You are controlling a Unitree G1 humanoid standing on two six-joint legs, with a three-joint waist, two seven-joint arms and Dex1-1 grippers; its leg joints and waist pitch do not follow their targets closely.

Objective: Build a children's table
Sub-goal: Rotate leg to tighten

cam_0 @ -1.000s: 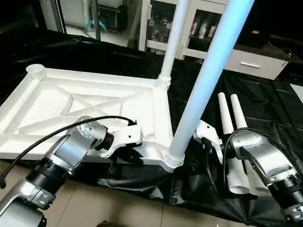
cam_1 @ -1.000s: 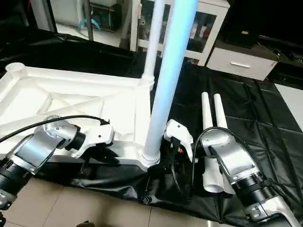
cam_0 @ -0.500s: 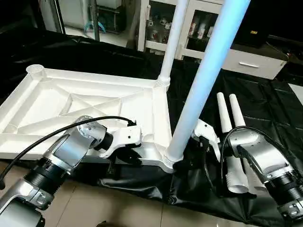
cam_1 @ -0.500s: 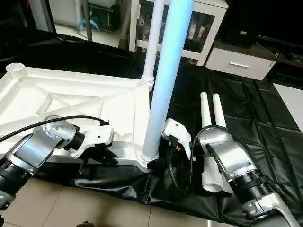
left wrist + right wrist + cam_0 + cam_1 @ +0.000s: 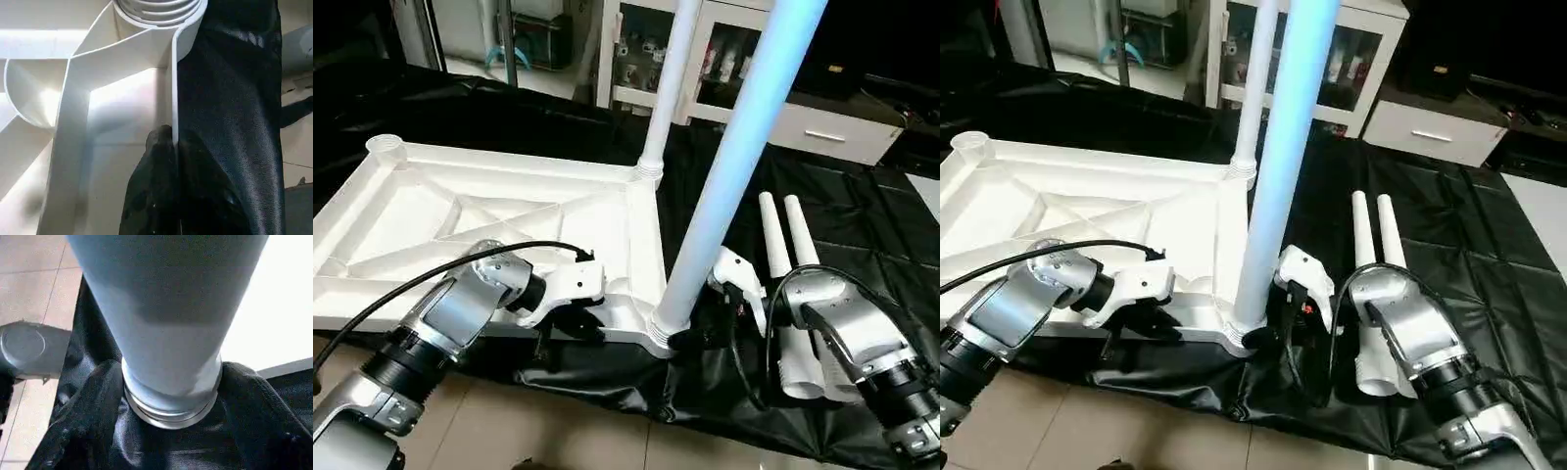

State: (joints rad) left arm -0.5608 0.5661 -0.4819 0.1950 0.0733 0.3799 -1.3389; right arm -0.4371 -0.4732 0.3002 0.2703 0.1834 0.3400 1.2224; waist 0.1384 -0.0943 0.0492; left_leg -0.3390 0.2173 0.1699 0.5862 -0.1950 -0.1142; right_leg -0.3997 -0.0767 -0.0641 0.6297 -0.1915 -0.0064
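The white tabletop lies upside down on the black-covered worktable, its ribbed X-braced underside facing up. One white leg stands upright in the far right corner socket. A second leg stands in the near right socket, leaning a little to the right. My left gripper is shut on the tabletop's thin near rim, one black finger on each side. At the near leg's ribbed base, my right gripper is shut, its fingers pressing on both sides. Two loose legs lie side by side by my right forearm.
Black sheeting covers the worktable and hangs over its near edge above a tiled floor. A white cabinet with glass doors and a low white drawer unit stand behind the table. A black cable loops over my left forearm.
The whole view has shifted slightly. My right forearm has drawn a little closer to the near leg's base. Both grips look unchanged.
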